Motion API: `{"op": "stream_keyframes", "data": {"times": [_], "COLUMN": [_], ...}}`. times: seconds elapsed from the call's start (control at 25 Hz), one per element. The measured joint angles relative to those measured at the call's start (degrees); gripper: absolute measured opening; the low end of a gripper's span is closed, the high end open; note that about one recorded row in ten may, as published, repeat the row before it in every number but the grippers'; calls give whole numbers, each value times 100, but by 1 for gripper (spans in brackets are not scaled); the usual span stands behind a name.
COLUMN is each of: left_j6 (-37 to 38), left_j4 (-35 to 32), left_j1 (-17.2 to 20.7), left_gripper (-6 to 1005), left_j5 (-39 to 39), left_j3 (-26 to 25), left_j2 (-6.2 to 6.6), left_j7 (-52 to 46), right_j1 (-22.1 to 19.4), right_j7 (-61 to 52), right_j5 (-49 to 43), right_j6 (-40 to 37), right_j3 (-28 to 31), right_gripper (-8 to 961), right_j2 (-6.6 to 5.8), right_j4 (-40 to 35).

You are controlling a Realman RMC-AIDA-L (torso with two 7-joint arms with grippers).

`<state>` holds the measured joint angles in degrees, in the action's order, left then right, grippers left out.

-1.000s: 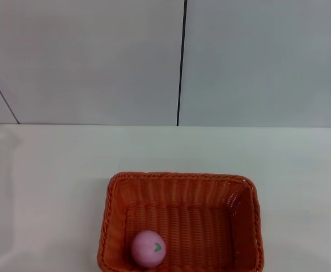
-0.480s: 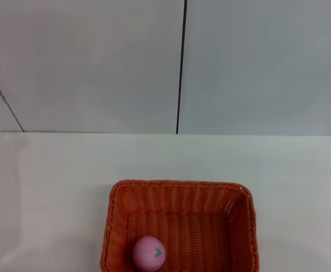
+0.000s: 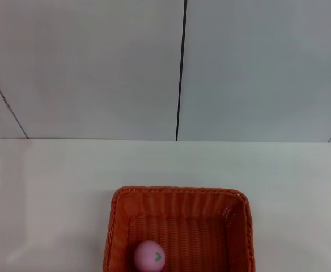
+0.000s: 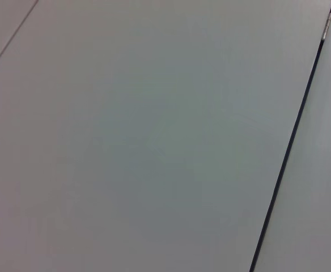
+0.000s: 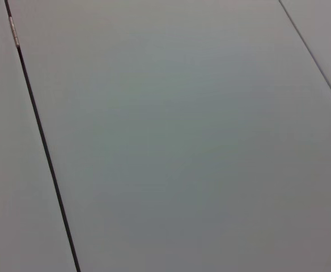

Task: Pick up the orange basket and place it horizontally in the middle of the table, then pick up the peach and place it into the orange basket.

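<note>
The orange basket (image 3: 179, 226) sits lengthwise across the middle of the white table (image 3: 46, 192), cut off by the head view's lower edge. Inside it, at its near left, lies the peach (image 3: 149, 256), pink with a small green leaf mark. Neither gripper nor arm appears in the head view. Both wrist views hold only pale wall panels with dark seams.
A pale panelled wall (image 3: 97, 68) with a dark vertical seam (image 3: 180, 68) rises behind the table's far edge. Bare white tabletop lies to the left, right and beyond the basket.
The basket and peach have slid lower in the head view and more wall shows above the table edge, as if the view tilted upward. The peach keeps its spot in the basket.
</note>
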<state>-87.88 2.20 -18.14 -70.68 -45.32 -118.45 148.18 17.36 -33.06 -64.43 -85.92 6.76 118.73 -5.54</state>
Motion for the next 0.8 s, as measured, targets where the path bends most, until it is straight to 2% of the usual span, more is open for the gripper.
{"op": "stream_keyframes", "data": {"times": [0.8], "left_j6": [0], "left_j4": [0], "left_j1": [0], "left_gripper": [8], "left_j5": [0], "left_j3": [0], "left_j2": [0], "left_j7": [0], "right_j1": [0], "right_j7": [0], "right_j5": [0], "right_j6": [0], "right_j3": [0], "right_gripper": [-1], "right_j2": [0], "right_j4": [0]}}
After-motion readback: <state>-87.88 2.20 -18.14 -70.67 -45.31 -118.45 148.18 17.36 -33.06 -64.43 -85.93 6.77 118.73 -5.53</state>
